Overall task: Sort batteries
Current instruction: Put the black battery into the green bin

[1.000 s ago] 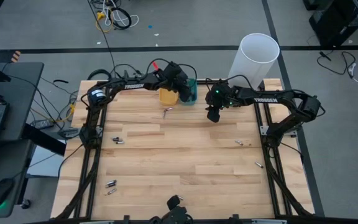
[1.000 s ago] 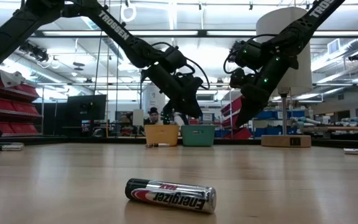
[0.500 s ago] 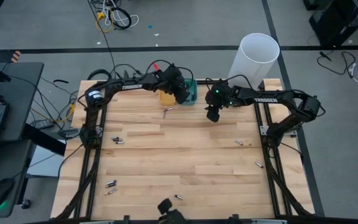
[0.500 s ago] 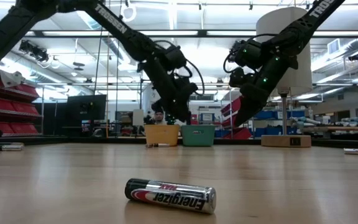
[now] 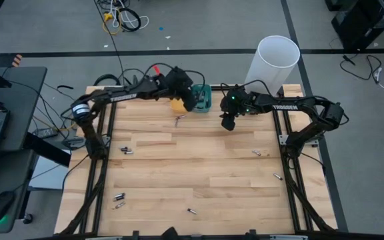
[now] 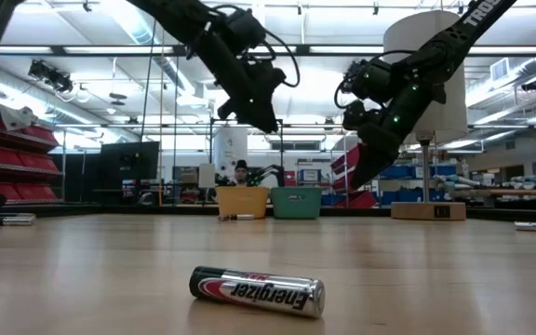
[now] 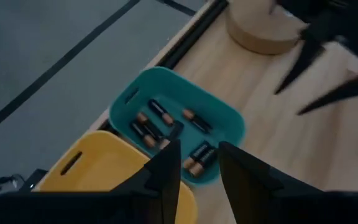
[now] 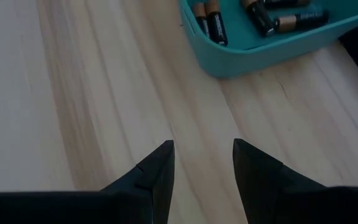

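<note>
A teal tray (image 7: 176,124) with several batteries in it and a yellow tray (image 7: 98,168) stand side by side at the table's far edge. My left gripper (image 5: 187,100) hangs open and empty high above the trays; it also shows in the low view (image 6: 261,113). My right gripper (image 5: 228,124) hangs open and empty over bare wood just right of the teal tray (image 8: 272,28). Loose batteries lie on the table: one near the yellow tray (image 5: 178,120), one at the near edge (image 6: 257,290), and others at the left (image 5: 127,150) and right (image 5: 257,153).
A tall white cylinder (image 5: 275,60) stands on a round wooden base at the far right corner. More batteries lie at the near left (image 5: 118,197) and at the right (image 5: 277,177). Black rails run along the table's left and right edges.
My left gripper has risen well above the trays and shifted a little toward the table's left edge. A dark object at the table's near edge has drawn back out of the high view, baring a battery there.
</note>
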